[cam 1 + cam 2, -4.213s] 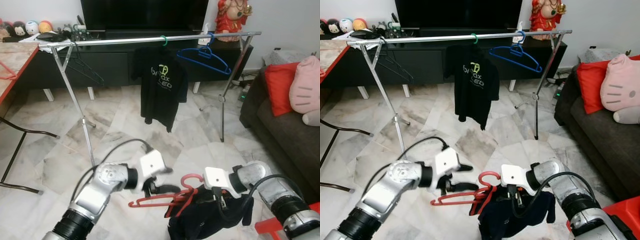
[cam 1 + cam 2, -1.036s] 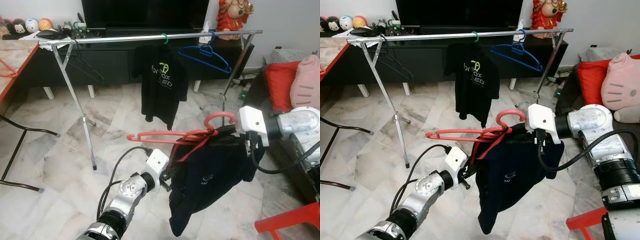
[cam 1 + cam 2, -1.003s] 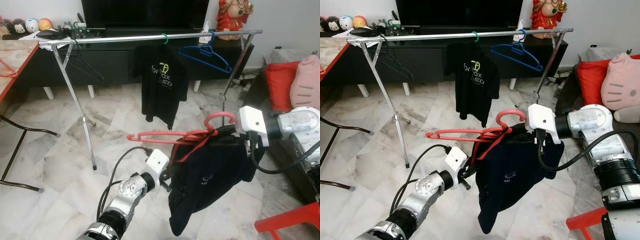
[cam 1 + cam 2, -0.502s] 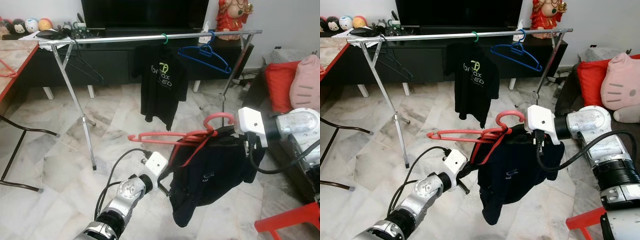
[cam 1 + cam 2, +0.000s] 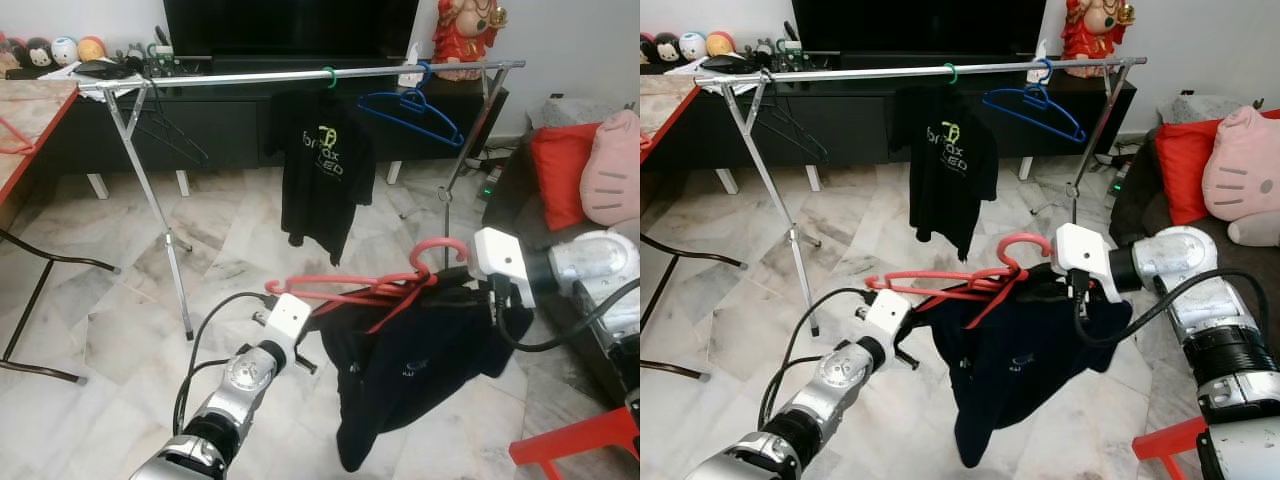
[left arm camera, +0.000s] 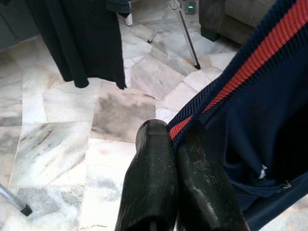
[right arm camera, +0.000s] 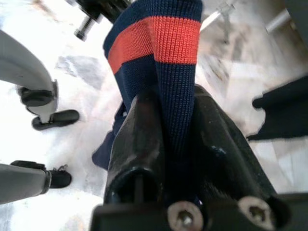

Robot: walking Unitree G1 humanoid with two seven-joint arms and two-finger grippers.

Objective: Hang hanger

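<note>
Left gripper pinching navy shirt's striped edge, red hanger only partly inside that shirt in front of and below the clothes rail, right gripper clamped on shirt's collar beside hanger's hook.

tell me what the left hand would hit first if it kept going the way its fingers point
Probably the marble floor beyond the fingertips, short of the black shirt on the rack. The left hand is pinching the navy shirt edge, so depth is uncertain.
</note>
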